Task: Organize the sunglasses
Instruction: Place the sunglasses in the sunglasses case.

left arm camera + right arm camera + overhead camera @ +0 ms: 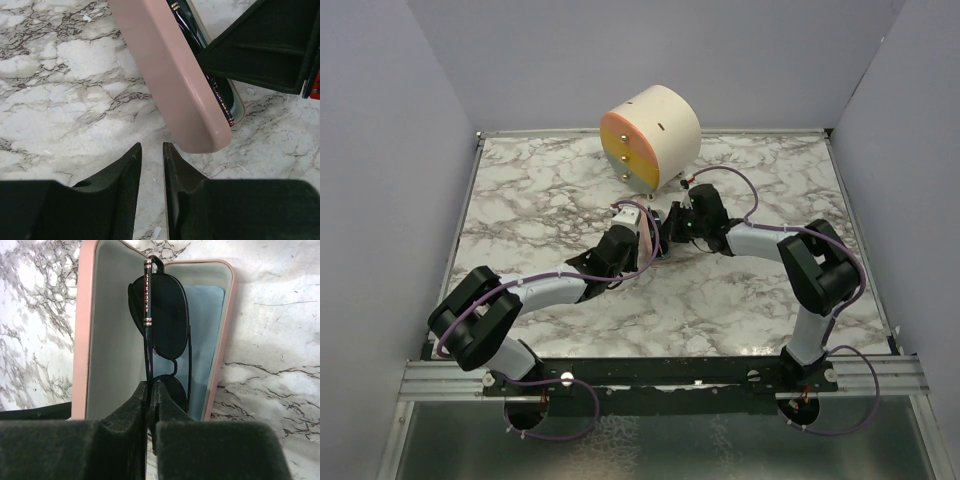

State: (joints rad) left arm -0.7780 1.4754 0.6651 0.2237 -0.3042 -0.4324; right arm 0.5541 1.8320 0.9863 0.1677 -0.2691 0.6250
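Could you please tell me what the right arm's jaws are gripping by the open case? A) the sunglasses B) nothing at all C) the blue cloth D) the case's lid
A: in the right wrist view, the right gripper has its jaws shut on the thin black frame of the sunglasses, over the open pink case, where the blue cloth lies inside.
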